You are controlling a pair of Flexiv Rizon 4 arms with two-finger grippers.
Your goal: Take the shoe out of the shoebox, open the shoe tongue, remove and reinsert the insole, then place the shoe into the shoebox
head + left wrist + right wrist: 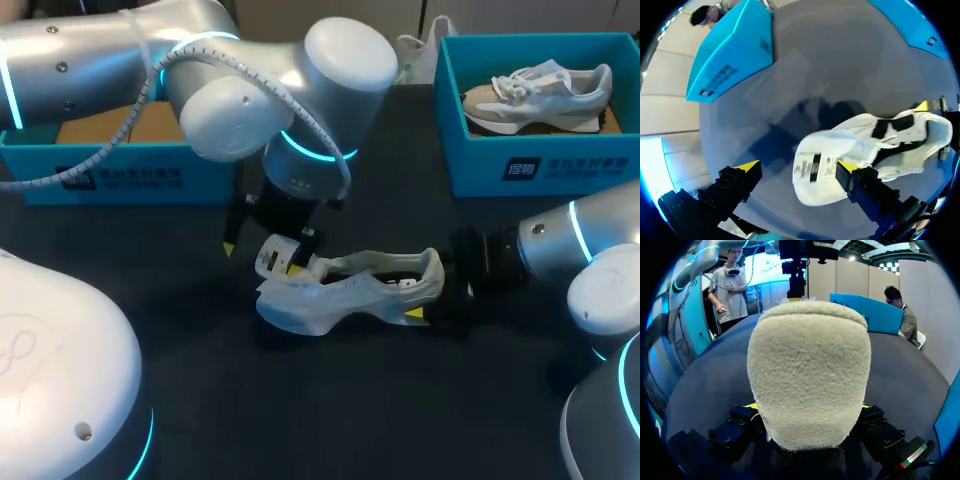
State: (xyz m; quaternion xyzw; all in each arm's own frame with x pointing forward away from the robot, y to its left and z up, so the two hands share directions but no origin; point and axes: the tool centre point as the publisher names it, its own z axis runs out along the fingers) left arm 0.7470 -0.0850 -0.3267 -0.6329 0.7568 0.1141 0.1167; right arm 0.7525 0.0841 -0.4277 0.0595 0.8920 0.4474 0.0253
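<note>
1. From the head view, the shoe (345,290) is standing upright on the dark table (330,410), out of both boxes and roughly in the middle. Its heel is pointing toward my right arm.
2. The left gripper (260,256) is hanging just over the toe end, where the tongue (272,258) is sticking up. The right gripper (435,292) is sitting at the heel.
3. The left shoebox (110,178) is standing at the far left of the table, behind my left arm. The right shoebox (545,165) is standing at the far right and is holding a second shoe (540,92).
4. In the left wrist view, the left gripper (797,166) is standing released, its two fingers spread wide. The tongue (815,170), label side showing, is lying between them and resting against one finger only, well apart from the other.
5. The rest of the shoe (880,135) is stretching ahead of that gripper. A yellow tip of the right gripper (921,106) is showing at the far heel end.
6. In the right wrist view, the fuzzy heel (809,370) is filling the space between the fingers (737,427). The right gripper (807,407) is pressing it from both sides, so it is grasping the shoe by the heel.
</note>
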